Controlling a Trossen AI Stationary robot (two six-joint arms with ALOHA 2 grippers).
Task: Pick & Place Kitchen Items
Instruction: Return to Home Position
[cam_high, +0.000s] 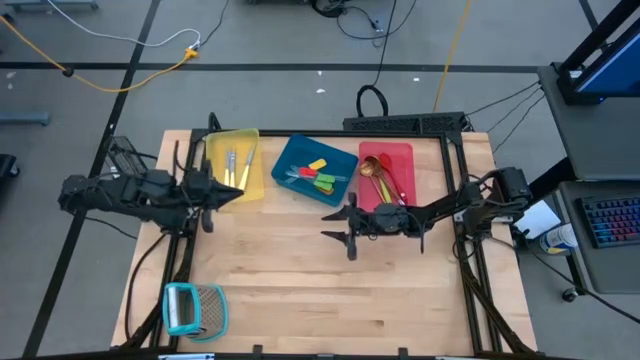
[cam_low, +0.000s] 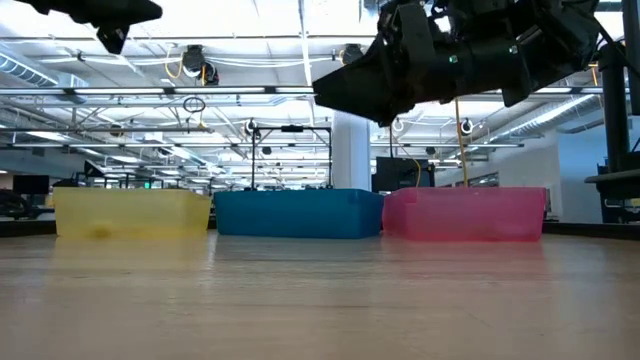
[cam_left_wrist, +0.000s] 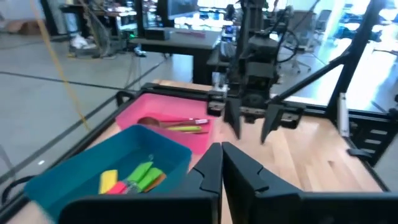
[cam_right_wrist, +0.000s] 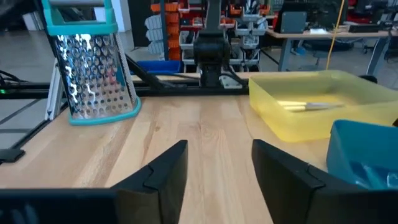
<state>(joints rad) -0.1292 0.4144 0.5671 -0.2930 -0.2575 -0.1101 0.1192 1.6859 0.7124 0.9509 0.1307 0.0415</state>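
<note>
The kitchen items lie in three trays at the table's far edge. Cream-handled knives lie in the yellow tray (cam_high: 236, 163). Green, yellow and red-tipped tools lie in the blue tray (cam_high: 316, 171). Brass and red spoons lie in the red tray (cam_high: 386, 174). My left gripper (cam_high: 236, 194) is shut and empty, at the yellow tray's near right corner, above the table. My right gripper (cam_high: 338, 222) is open and empty, above the table just in front of the red and blue trays. It also shows in the left wrist view (cam_left_wrist: 252, 127).
A teal-framed metal grater (cam_high: 194, 309) lies near the table's near left corner; it also shows in the right wrist view (cam_right_wrist: 92, 68). Bare wood lies between the trays and the near edge. Dark frame rails run along the table's left and right sides.
</note>
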